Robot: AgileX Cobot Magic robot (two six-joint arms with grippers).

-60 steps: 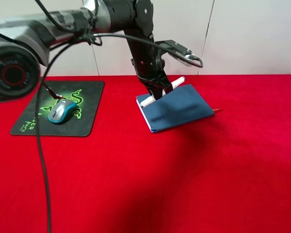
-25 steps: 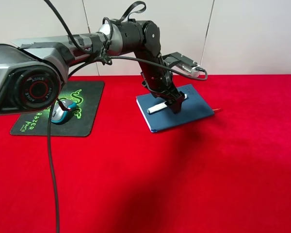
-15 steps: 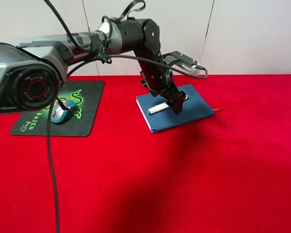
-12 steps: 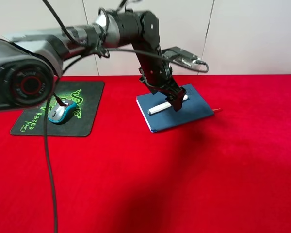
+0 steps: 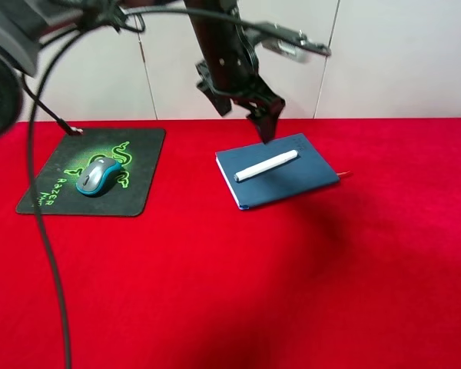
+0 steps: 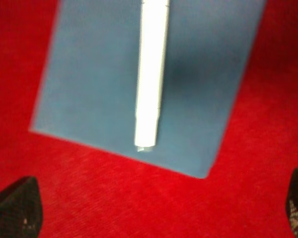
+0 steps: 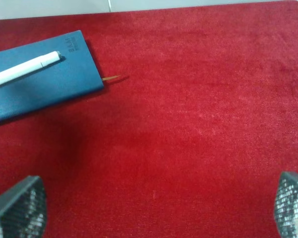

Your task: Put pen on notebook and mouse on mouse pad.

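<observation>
The white pen point(image 5: 266, 165) lies free across the dark blue notebook point(image 5: 301, 175). My left gripper point(image 5: 265, 124) hangs open above the notebook's far edge, holding nothing. In the left wrist view the pen point(image 6: 151, 74) rests on the notebook point(image 6: 89, 89), and the left gripper point(image 6: 156, 213) shows its dark fingertips point(image 6: 17, 210) spread wide. The grey and teal mouse point(image 5: 98, 176) sits on the black mouse pad point(image 5: 131, 198) at the left. My right gripper point(image 7: 154, 208) is open over bare cloth, with the notebook point(image 7: 44, 87) and pen point(image 7: 22, 70) off to one side.
A red cloth point(image 5: 292, 284) covers the whole table. The notebook's red ribbon point(image 5: 343, 176) sticks out of its right corner. A black cable point(image 5: 42, 231) hangs from the left arm across the left side. A white wall stands behind the table.
The left gripper lowered the pen onto the notebook, opened and let it go, then rose well above it. The pen stays lying on the cover. The mouse has not moved.
</observation>
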